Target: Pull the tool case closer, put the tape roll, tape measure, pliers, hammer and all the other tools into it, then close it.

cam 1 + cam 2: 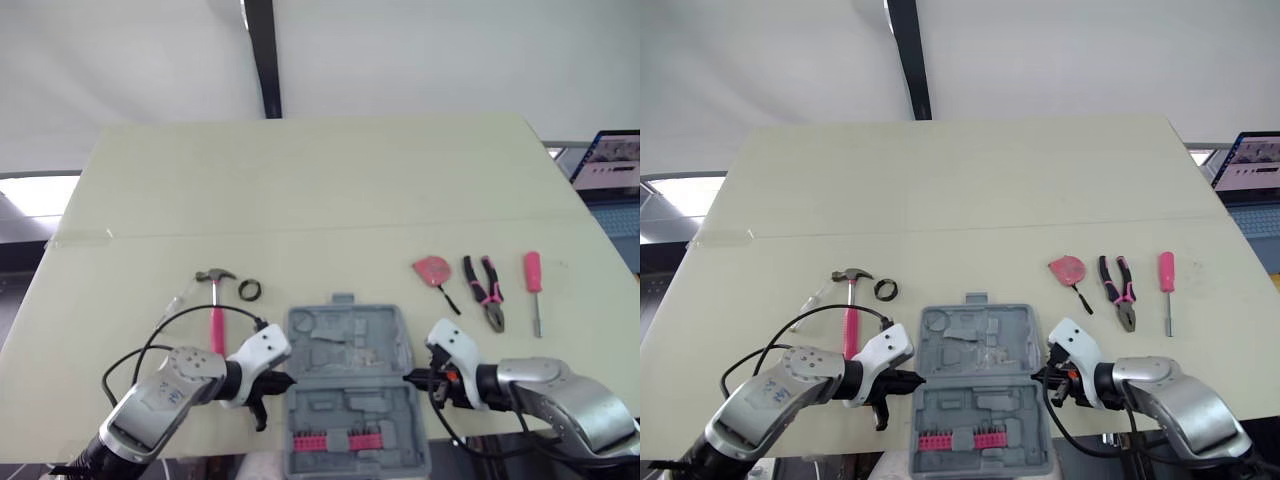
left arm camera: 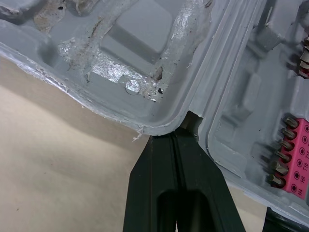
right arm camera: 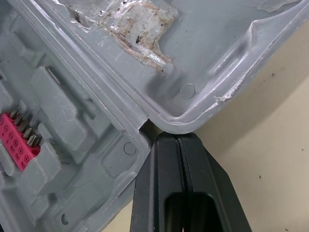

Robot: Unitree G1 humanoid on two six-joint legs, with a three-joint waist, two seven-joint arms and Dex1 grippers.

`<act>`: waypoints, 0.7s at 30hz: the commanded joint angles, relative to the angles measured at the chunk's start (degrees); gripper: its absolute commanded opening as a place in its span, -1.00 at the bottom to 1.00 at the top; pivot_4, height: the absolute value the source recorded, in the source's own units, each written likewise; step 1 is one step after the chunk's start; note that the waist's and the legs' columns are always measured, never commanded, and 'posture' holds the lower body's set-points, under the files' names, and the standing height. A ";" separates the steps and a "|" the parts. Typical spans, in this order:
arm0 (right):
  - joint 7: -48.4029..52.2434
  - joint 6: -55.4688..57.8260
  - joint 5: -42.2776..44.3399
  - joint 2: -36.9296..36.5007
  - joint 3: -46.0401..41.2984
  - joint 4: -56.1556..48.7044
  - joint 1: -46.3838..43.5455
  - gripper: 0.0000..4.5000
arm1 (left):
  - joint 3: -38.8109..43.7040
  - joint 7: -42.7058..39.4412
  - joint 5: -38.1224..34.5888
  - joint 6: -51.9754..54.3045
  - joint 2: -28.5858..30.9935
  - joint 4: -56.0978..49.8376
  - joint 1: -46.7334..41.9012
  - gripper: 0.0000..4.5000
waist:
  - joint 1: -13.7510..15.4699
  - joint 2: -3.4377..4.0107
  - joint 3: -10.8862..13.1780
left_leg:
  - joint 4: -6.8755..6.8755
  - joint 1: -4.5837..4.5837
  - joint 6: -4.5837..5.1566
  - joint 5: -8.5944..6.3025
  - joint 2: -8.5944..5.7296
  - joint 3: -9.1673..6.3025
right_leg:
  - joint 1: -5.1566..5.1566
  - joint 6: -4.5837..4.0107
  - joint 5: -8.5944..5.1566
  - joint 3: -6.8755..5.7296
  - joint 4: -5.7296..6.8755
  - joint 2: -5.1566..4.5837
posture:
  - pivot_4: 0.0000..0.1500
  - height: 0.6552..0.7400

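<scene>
Tool case (image 1: 345, 390) lying open and flat at near edge of table (image 1: 300, 180). Left of case: hammer (image 1: 217, 310), tape roll (image 1: 249, 290). Right of case: tape measure (image 1: 431, 269), pliers (image 1: 487, 290), screwdriver (image 1: 533, 285). Left gripper (image 1: 283, 381) at case's left hinge end, right gripper (image 1: 410, 377) at right hinge end.

Left wrist view: fingers (image 2: 154, 183) pressed together, no gap, tips touching hinge notch; pink bit holder (image 2: 299, 154) in base.

Right wrist view: fingers (image 3: 159, 183) likewise closed, tips against opposite notch.
</scene>
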 commanded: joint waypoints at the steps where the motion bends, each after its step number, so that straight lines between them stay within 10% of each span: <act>1: 1.08 -0.68 2.60 0.86 0.57 -3.87 -0.35 -0.99 | -3.11 -0.49 -2.59 0.20 -0.75 -1.87 1.46 -1.00 | 0.00 0.00 0.00 | 0.00 0.00 0.00 0.00 0.00 0.00 | 0.00 0.00 0.00 0.00 0.00 0.00 | 1.00 1.00; 21: 3.79 -4.55 3.78 -4.73 -9.91 0.81 0.28 -0.99 | 13.56 -2.31 -8.01 -5.66 6.88 -2.53 4.88 -1.00 | 0.00 -0.01 0.00 | 0.00 -0.01 0.00 0.00 0.01 0.00 | -0.01 0.00 0.00 0.00 -0.02 0.00 | 1.00 1.00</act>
